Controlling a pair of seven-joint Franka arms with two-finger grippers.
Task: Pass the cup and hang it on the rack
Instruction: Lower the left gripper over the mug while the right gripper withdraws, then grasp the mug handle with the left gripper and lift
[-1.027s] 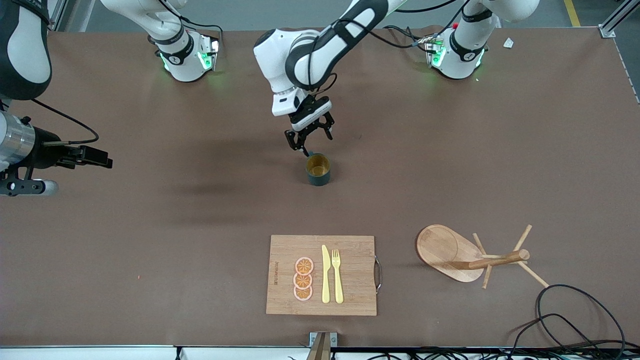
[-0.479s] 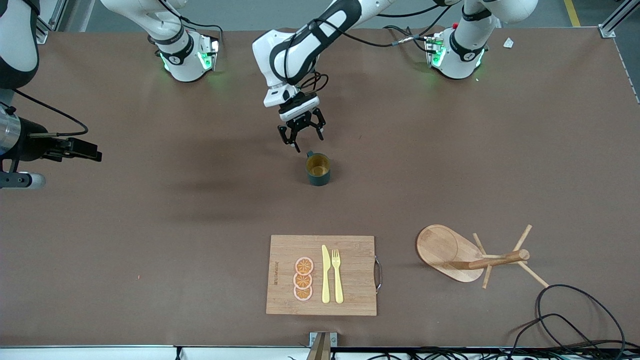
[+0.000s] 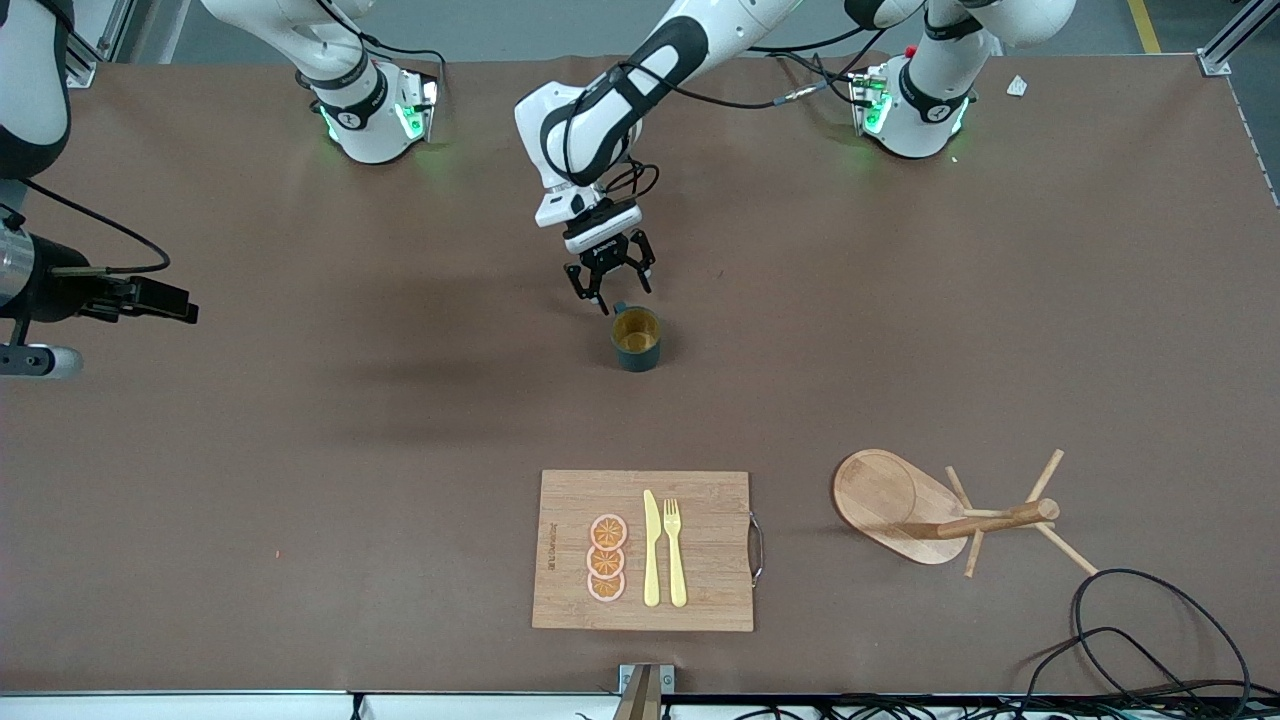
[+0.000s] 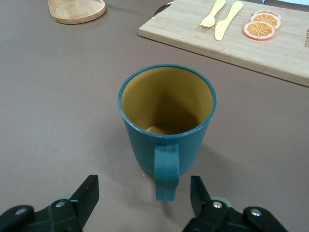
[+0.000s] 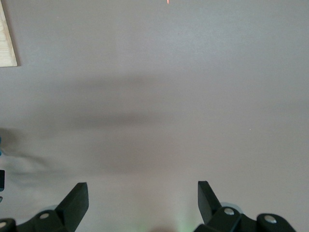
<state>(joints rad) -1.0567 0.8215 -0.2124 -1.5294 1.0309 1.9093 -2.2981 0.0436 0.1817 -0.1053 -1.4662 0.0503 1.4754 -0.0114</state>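
Mid-tabletop, the cup (image 3: 636, 338) stands upright and unheld, its handle facing the left gripper (image 3: 610, 292).
With fingers (image 4: 87, 193) apart on either side of the handle, that gripper hovers just beside it without touching. The right gripper (image 5: 142, 200) waits wide open over bare tabletop (image 3: 300, 450) at its own end. Grasping, passing and hanging all remain; the rack (image 3: 940, 510) stands near the front edge, at the left arm's end.

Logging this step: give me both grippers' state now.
Left gripper: open, fingers either side of the cup handle, holding nothing.
Right gripper: open, empty, over bare table.
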